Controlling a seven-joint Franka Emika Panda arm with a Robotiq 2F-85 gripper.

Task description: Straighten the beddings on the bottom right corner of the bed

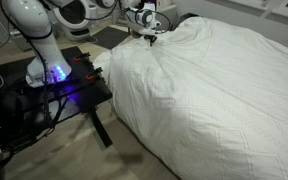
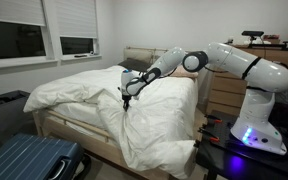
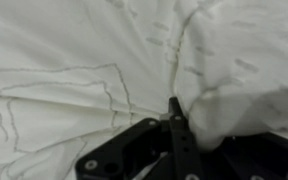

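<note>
The white quilted beddings cover the wide low bed and hang down its side in both exterior views. My gripper is on the bed, fingers down in the fabric; it also shows in an exterior view. In the wrist view the black fingers are closed together with a fold of the white beddings bunched against them, and creases radiate from that spot.
The black robot stand with a blue-lit arm base is beside the bed. A blue suitcase lies on the floor by the bed frame. A wooden dresser stands behind the arm. Windows with blinds are on the wall.
</note>
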